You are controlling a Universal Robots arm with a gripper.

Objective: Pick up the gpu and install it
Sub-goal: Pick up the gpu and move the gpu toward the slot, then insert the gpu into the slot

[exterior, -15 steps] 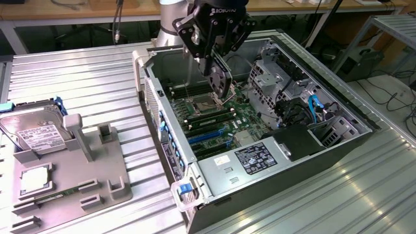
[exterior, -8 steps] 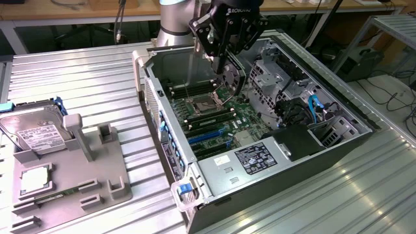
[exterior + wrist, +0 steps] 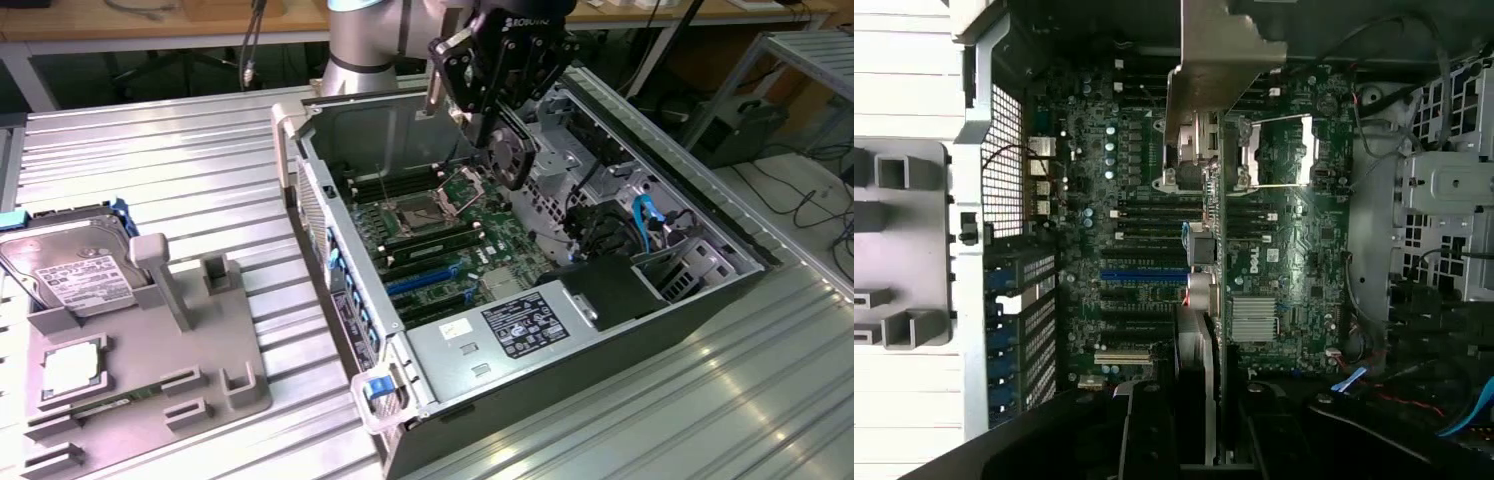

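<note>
The ribbed metal bench [image 3: 174, 170] is carrying one open computer case [image 3: 447, 365], lying on its side near the edge at the exterior view's right, with its motherboard [image 3: 441, 245] facing up. The near end of the case is running out of the picture at the bottom. One robot arm [image 3: 360, 45] is reaching in from the far edge. Its upper part is being cut off by the frame.

Near the bench's edge at the exterior view's left, one grey fixture [image 3: 200, 340] is sitting well apart from the case. It is holding one silver hard drive [image 3: 74, 275], partly hidden behind an upright post of the fixture, and one small square CPU chip [image 3: 74, 368].

The gripper [image 3: 503, 135] is hanging over the far half of the case, its jaws pinching the one gpu [image 3: 511, 160]. The card's round fan is facing the exterior camera and its lower edge is pointing at the motherboard beside the processor socket [image 3: 420, 215]. Whether that edge is touching the board is hard to make out.

In the wrist view the gpu [image 3: 1202, 320] is appearing edge-on between two dark fingers [image 3: 1149, 430], its silver bracket covering part of the board. The one blue slot [image 3: 1144, 272] beside it is plain to see.
</note>
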